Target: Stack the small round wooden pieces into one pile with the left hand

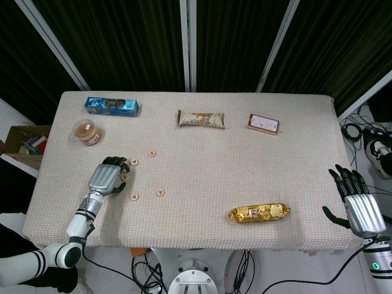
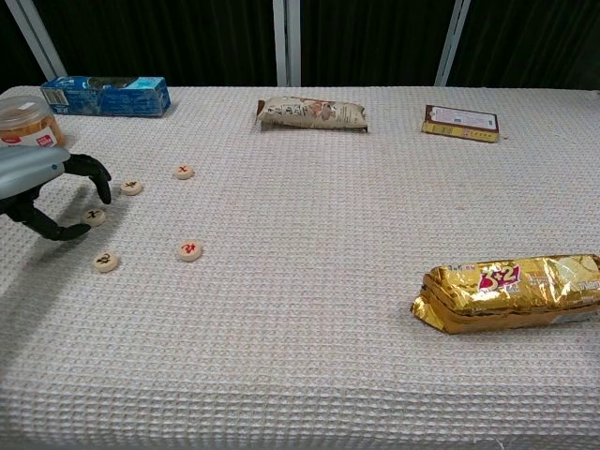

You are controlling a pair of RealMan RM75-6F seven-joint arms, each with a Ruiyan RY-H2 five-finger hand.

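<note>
My left hand [image 1: 107, 177] sits at the lower left of the head view, palm down on the table [image 1: 214, 177], fingers curled over one of the small round wooden pieces [image 2: 93, 217]. In the chest view the dark fingertips [image 2: 101, 190] arch above that piece and the thumb reaches in below it, but I cannot tell whether they actually touch or pinch it, so I cannot say if the hand holds it.

The other wooden pieces lie flat and apart, none stacked. One [image 2: 131, 187] lies just beyond my fingertips, another [image 2: 184, 172] further up and to the right. A piece [image 2: 105, 262] lies below my hand, and one with a red mark [image 2: 189, 250] sits to its right.

My right hand [image 1: 358, 202] is at the lower right edge of the head view, off the table's corner, fingers spread and holding nothing.

Along the far side of the table lie a blue box [image 1: 111, 106] at upper left, a round tub [image 1: 87, 131] just below it, a pale snack packet [image 1: 201, 119] in the upper middle and a brown packet [image 1: 264, 124] to the upper right. A gold snack bag [image 1: 260, 212] lies at the lower right.
</note>
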